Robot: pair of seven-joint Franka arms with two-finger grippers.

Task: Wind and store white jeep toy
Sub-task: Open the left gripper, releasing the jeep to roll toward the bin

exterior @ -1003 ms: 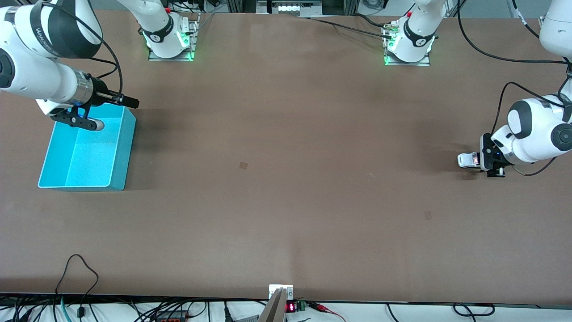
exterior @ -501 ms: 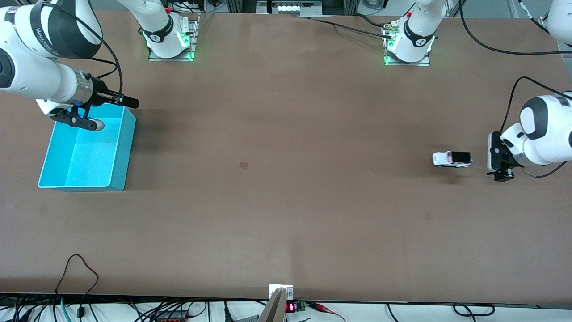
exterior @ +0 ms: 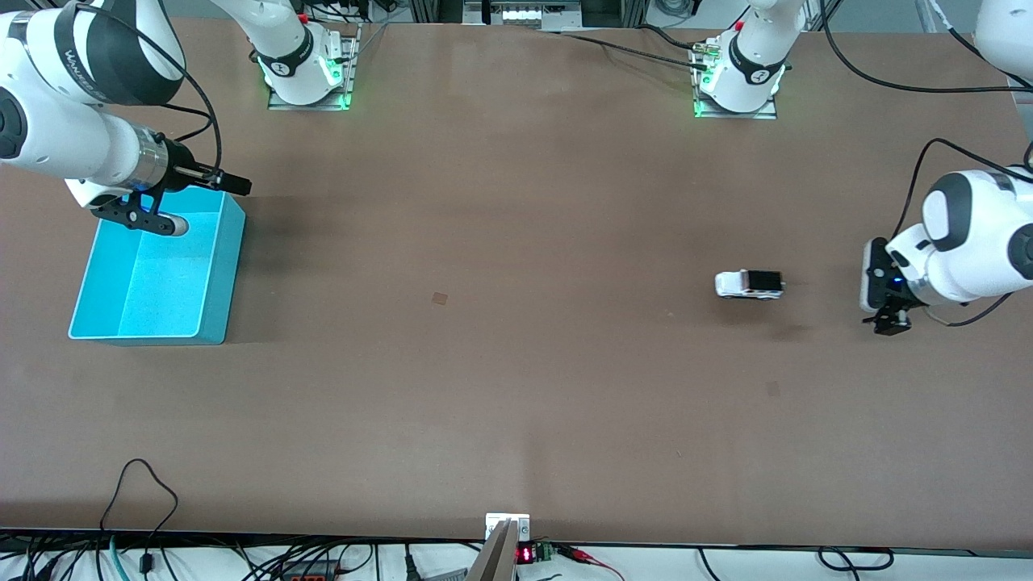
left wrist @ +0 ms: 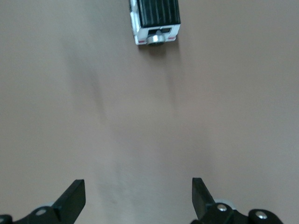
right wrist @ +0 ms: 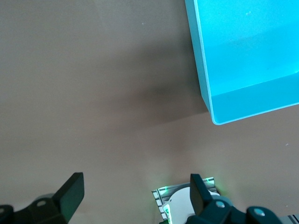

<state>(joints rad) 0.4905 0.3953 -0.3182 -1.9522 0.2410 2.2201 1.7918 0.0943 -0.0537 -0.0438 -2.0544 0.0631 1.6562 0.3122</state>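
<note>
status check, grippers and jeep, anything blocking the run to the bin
Left gripper open, low at the left arm's end. Right gripper open, waiting over the turquoise bin. White jeep toy free on the table, pointed binward. Nothing between them.

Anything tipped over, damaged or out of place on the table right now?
Nothing stands out. The white jeep toy sits upright on its wheels on the table, apart from the open left end effector. The turquoise bin stands level.
</note>
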